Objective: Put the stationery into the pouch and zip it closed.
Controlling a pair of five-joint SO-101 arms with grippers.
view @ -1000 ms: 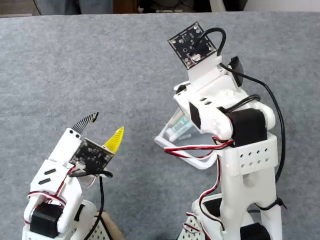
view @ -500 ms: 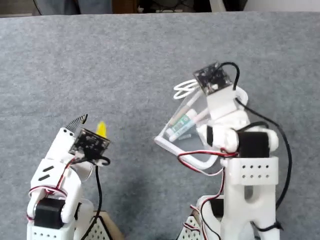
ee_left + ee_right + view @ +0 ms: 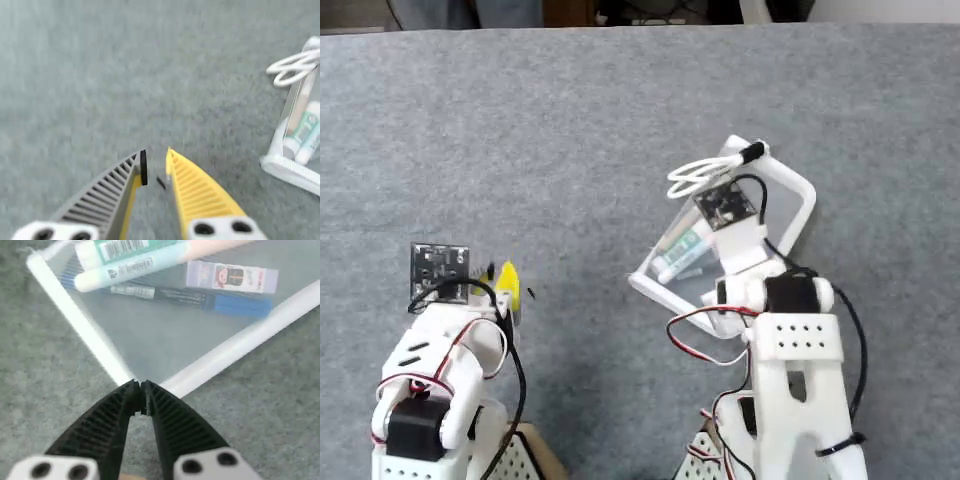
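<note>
The clear pouch point(image 3: 798, 216) with white edges lies flat right of centre, its white cord loop point(image 3: 692, 178) at the far end. Inside it lie pale marker sticks point(image 3: 131, 269), a dark blue pen point(image 3: 200, 300) and a small wrapped eraser point(image 3: 231, 277). My right gripper point(image 3: 139, 390) is shut with nothing between its black fingers, its tips at the pouch's point(image 3: 75, 315) near corner. My left gripper point(image 3: 155, 162) hovers over bare cloth left of the pouch point(image 3: 291, 167), open by a narrow gap and holding nothing. Its yellow finger point(image 3: 507, 283) shows at the lower left.
Grey cloth point(image 3: 520, 130) covers the whole table. The right arm's white body point(image 3: 790, 340) stands over the pouch's near side. The left arm's base point(image 3: 430, 390) sits at the front left.
The right arm has folded back and down, uncovering the pouch's far end. The left arm has drawn back toward its base, and its fingers have narrowed from wide open.
</note>
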